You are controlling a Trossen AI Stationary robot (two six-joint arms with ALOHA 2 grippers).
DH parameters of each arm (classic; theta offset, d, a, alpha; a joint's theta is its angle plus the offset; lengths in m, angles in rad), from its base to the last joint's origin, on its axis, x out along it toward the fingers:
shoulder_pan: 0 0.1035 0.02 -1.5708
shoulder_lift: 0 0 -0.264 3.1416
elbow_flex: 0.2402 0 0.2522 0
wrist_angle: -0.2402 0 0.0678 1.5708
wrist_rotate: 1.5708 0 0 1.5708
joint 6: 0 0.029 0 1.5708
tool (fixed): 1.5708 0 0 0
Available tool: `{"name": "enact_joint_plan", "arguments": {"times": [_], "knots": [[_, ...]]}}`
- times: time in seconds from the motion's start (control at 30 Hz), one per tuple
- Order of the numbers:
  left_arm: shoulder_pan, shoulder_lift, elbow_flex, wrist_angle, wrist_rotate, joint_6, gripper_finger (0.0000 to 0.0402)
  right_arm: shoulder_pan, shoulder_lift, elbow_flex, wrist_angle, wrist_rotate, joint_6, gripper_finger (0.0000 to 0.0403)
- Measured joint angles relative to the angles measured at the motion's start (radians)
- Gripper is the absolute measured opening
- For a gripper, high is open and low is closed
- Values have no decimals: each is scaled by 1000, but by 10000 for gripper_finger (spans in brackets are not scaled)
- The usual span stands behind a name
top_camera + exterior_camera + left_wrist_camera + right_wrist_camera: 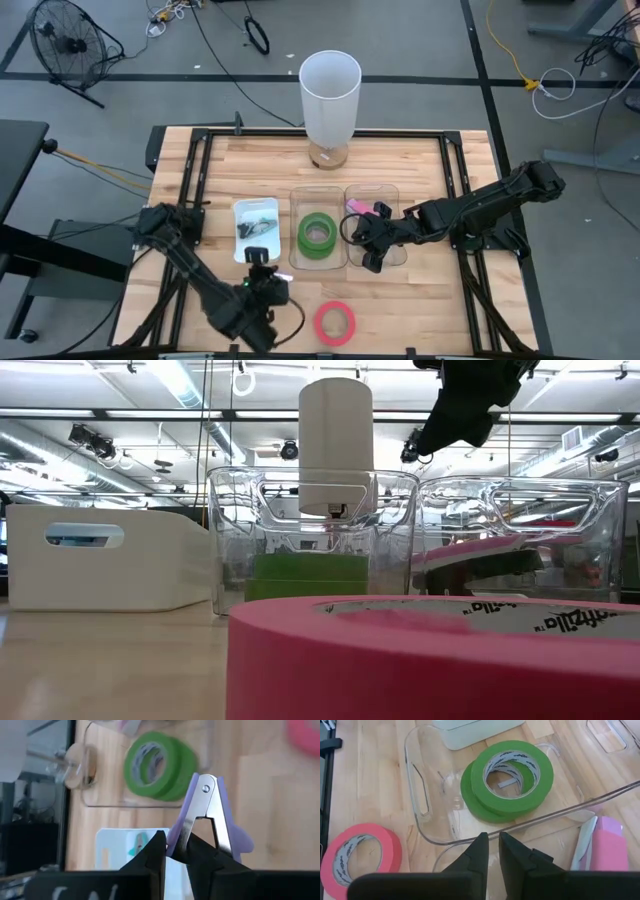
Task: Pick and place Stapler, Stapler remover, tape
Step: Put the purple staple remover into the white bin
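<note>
Left gripper (175, 852) clamps purple staple remover (207, 815) near front table (420, 290) edge, long axis along fingers, hinge pointing outward. Right gripper (490, 851) empty, fingers nearly closed, above clear bin (422, 805).

Lab or workshop: concrete floor (420, 40), loose cables (545, 85), floor fan (68, 45), exposed ceiling ducts (60, 435).

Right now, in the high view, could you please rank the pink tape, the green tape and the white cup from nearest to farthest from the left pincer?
1. Pink tape, beside the left pincer, at the table's near edge.
2. Green tape, in the middle clear bin.
3. White cup, at the far edge.
</note>
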Motion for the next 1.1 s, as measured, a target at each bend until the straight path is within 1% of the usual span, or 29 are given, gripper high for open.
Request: {"name": "enact_joint_plan", "arguments": {"times": [0.23, 0.4, 0.67, 0.77, 0.93, 1.1], "knots": [[108, -71, -76, -3, -3, 29, 53, 0, 0, 0, -3, 0, 0, 48], [180, -185, -213, -3, 14, 19, 54, 0, 0, 0, -5, 0, 2, 48], [248, -413, -476, -5, 61, -127, 53, 0, 0, 0, -5, 2, 3, 48], [253, -475, -553, -4, 78, -192, 56, 0, 0, 0, -5, 27, 3, 48], [253, -515, -649, 17, 77, -274, 54, 0, 0, 0, 1, 44, 3, 48], [255, -514, -731, 89, 78, -291, 67, 0, 0, 0, 1, 44, 3, 48]]}}
